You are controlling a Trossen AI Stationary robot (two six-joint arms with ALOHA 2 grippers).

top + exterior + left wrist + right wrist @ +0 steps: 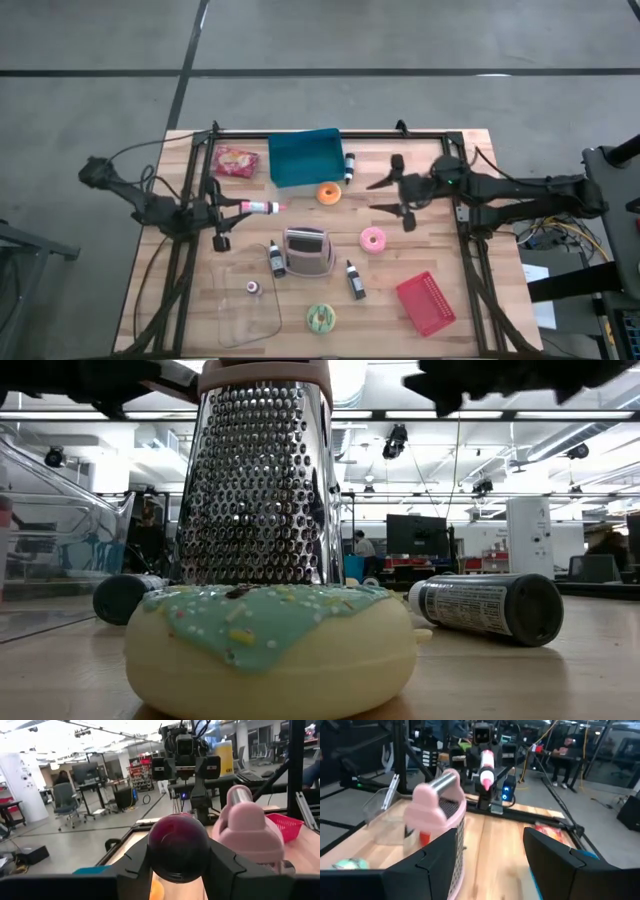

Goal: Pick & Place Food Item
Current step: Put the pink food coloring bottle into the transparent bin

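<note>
Left gripper [236,207] shut on pink tube [262,207], held level above counter [480,310], cap end pointing toward counter middle; in left wrist view dark round end of tube [179,847] pinched between both fingers [227,870]. Seen from right wrist view as pink tube [486,767] sticking out of far gripper. Right gripper [400,198] hung over right half of counter, jaws spread wide, nothing between them; fingers [437,857] apart in right wrist view with bare wood showing through gap.

Just below tube, grater [308,251] with pink handle stood upright near counter middle. Dark bottle [277,260] lay left of grater, another dark bottle [354,280] right of it. Pink donut [373,239] sat between grater and right gripper. Orange donut [329,194] lay just beside teal bin [305,158] at back of counter; small bottle [349,166] at bin's right edge. Red snack packet [236,162] left of bin. Green-iced donut [321,318] at front edge, filling low view foreground [270,640], grater [258,485] right behind it. Clear container [247,300] front left, red basket [426,303] front right, well apart.
</note>
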